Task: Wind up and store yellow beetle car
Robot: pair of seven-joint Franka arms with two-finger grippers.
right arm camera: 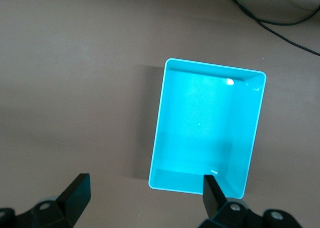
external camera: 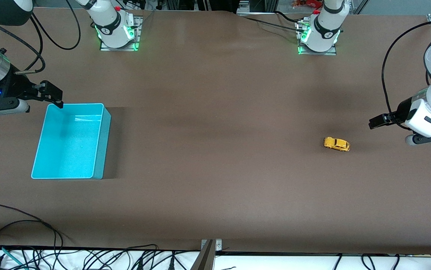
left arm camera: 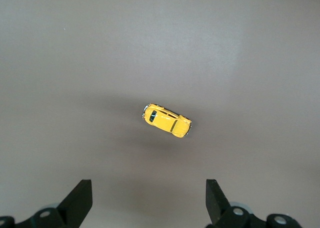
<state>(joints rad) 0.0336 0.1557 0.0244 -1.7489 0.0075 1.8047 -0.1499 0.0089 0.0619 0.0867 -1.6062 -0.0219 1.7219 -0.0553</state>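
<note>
Brown desk (external camera: pixel 215 150): yellow beetle car (external camera: pixel 336 144) near the raised, open left hand (external camera: pixel 377 123); turquoise bin (external camera: pixel 71 141) under the raised, open right hand (external camera: pixel 52 93); cables (external camera: pixel 69 258) along its edge.

one yellow beetle car (external camera: pixel 336 144) (tiny), one turquoise bin (external camera: pixel 100 146), two end effectors

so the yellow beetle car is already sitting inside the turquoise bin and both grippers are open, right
Not quite. The yellow beetle car is not in the turquoise bin; it sits on the bare table toward the left arm's end, as the front view shows, and the bin is empty. The rest holds: the left gripper and the right gripper both have their jaws open.
</note>
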